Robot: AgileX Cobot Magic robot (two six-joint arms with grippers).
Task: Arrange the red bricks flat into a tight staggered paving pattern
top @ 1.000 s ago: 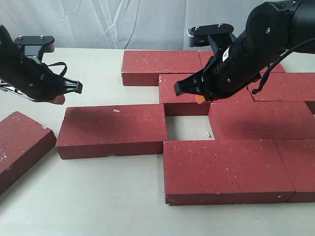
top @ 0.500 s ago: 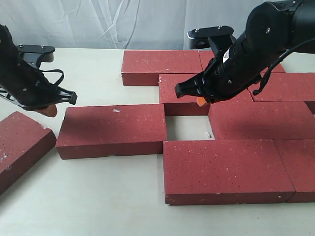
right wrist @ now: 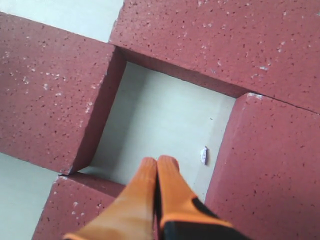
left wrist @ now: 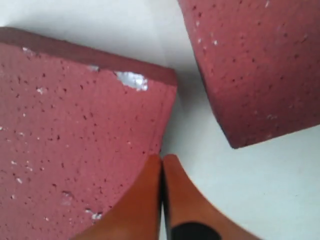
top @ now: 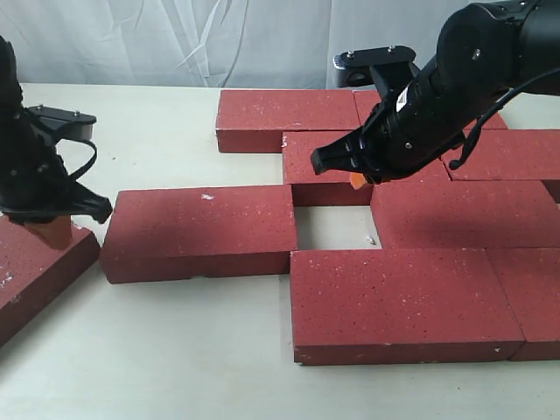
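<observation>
Bricks (top: 402,297) lie flat on the table (top: 175,367), mostly packed at the right, with the nearest row tight. A stray brick (top: 31,280) sits skewed at the near left, apart from the long brick (top: 201,229). The left gripper (top: 50,232), fingers pressed together and empty, hangs at the stray's corner. To nudge it well, it should probably press low and square on a side face and push slowly toward the pattern. Farther back, the right gripper (top: 354,178), likewise closed and empty, hovers above an unfilled gap (top: 332,226).
</observation>
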